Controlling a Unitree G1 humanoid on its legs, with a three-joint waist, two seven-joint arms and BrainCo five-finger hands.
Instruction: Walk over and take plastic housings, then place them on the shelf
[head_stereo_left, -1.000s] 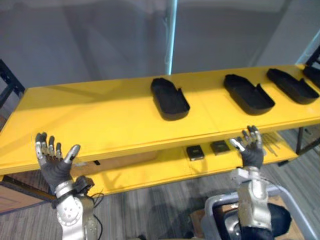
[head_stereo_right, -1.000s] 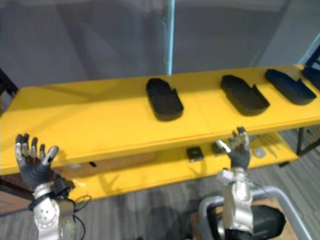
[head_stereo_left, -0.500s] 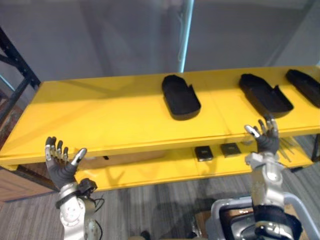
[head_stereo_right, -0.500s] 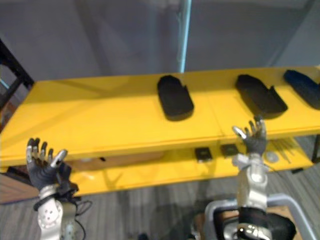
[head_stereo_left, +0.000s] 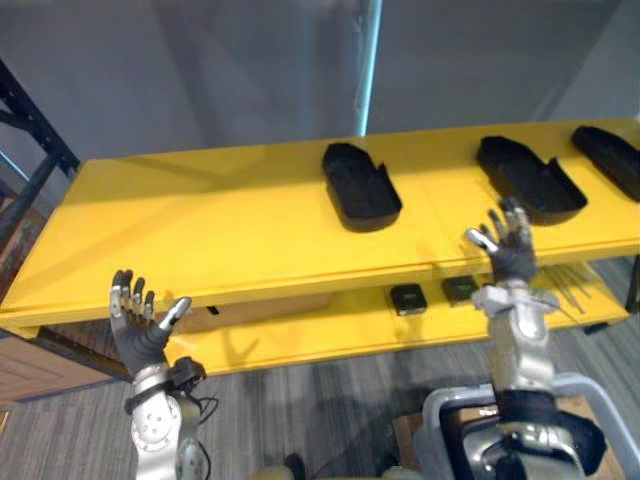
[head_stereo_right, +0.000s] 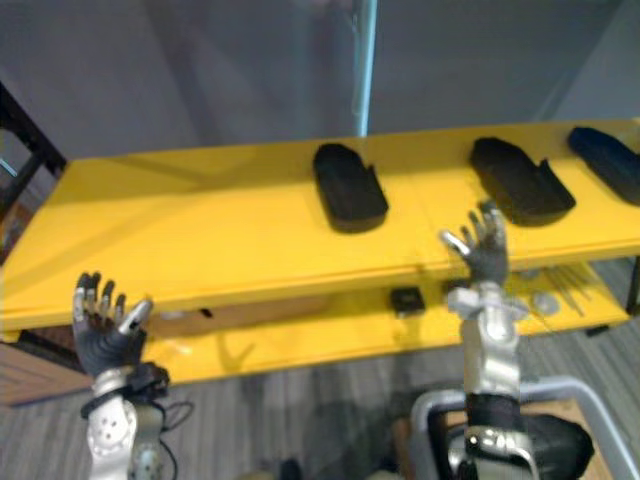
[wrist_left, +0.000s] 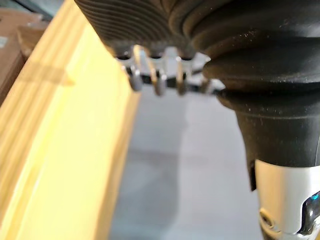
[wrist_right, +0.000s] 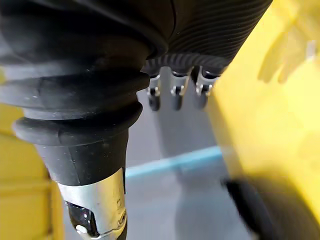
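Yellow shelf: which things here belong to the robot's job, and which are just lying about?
Job: three black plastic housings on the yellow shelf; left hand, right hand, both open.
Lying about: two small dark blocks, thin metal rods, on the lower level.

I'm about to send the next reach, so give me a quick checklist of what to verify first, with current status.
1. Left hand empty, fingers open: ok.
2. Right hand empty, fingers open: ok.
3. Leftmost housing rests on the top shelf, nothing on it: ok.
4. Right hand apart from the second housing: ok.
5. Bare room on the top shelf to the left of the leftmost housing: ok.
6. Housings within arm's reach from this stance: cannot tell.
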